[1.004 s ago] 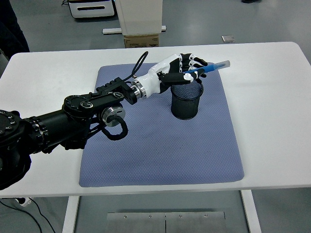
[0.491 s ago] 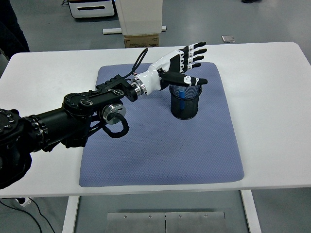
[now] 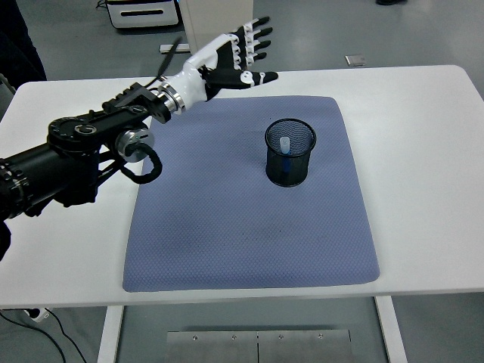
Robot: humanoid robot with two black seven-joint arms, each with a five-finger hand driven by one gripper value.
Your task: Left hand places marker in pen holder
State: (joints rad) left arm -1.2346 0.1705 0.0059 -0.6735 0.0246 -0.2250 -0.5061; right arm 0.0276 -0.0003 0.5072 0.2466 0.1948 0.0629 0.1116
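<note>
Left hand (image 3: 236, 59) up over the far-left part of the bench (image 3: 423, 136), fingers spread flat, thumb out, nothing held. Marker (image 3: 284, 147) standing in the pen holder (image 3: 290, 153), pale cap end visible just below the rim, blue body showing through the mesh. Pen holder upright on the blue mat (image 3: 249, 227), well apart from the hand, to its right and nearer the bench's front edge. No contact between hand and holder.

Placement looks done; release complete, step in hand reads as the retreat. Marker leaning slightly against the holder wall, seems settled, though lower end hard to make out through the mesh.

Next move, by judgement: just clear the arm back toward the left edge, keep forearm and cable loop away from the holder so nothing tips it. No regrasp needed unless marker turns out to be perched on the rim, which does not appear so.

Right arm not visible.
</note>
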